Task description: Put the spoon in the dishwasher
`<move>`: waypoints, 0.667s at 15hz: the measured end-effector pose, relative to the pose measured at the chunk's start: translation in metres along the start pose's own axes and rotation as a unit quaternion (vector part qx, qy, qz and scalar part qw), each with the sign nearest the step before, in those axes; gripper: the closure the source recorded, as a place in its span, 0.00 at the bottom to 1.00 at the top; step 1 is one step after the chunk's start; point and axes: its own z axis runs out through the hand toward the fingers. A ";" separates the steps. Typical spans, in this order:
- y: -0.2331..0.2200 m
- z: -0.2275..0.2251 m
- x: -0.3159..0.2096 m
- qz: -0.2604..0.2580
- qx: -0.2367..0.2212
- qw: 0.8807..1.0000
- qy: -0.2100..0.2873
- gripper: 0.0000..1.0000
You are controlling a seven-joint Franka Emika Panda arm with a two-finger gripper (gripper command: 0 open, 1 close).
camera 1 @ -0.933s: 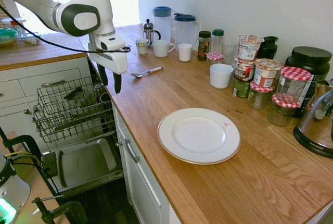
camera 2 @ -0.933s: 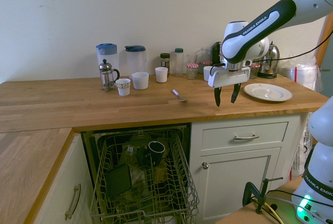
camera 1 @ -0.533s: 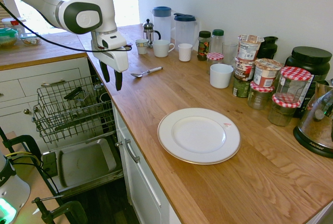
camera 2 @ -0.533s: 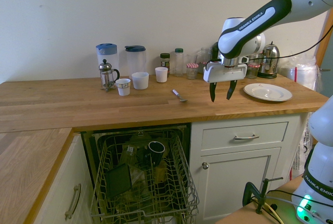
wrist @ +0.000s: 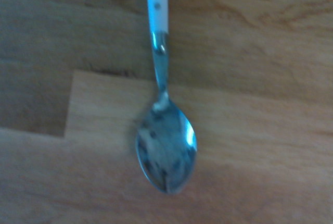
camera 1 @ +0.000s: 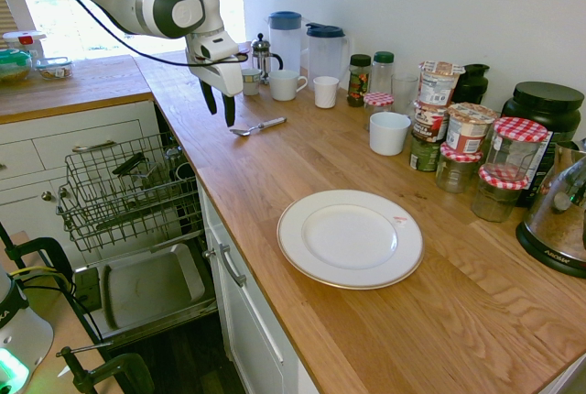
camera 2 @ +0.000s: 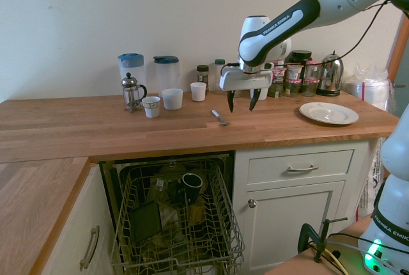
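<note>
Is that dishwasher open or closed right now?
Open: the dishwasher's door is folded down, and its wire rack sticks out past the edge of the counter.

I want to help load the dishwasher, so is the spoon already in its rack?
No, the spoon lies on the wooden counter, above the pulled-out rack.

At the upper middle of the second exterior view, "FRANKA EMIKA" reads along the arm; the same name runs up its white base, lower right.
</note>
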 end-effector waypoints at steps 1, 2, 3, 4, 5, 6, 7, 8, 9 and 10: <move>-0.014 0.004 0.004 0.009 0.002 1.000 0.003 0.00; -0.026 0.011 0.008 0.017 0.002 1.000 0.004 0.00; -0.036 0.020 0.012 0.023 0.002 1.000 0.002 0.00; -0.044 0.030 0.018 0.028 0.000 1.000 0.001 0.00; -0.051 0.041 0.022 0.032 -0.003 0.999 -0.001 0.00; -0.056 0.051 0.024 0.036 -0.006 0.999 -0.003 0.00; -0.060 0.060 0.026 0.038 -0.009 0.999 -0.005 0.00; -0.063 0.067 0.025 0.039 -0.011 0.999 -0.009 0.00; -0.064 0.072 0.025 0.041 -0.013 0.999 -0.012 0.00; -0.065 0.075 0.024 0.040 -0.014 0.999 -0.012 0.00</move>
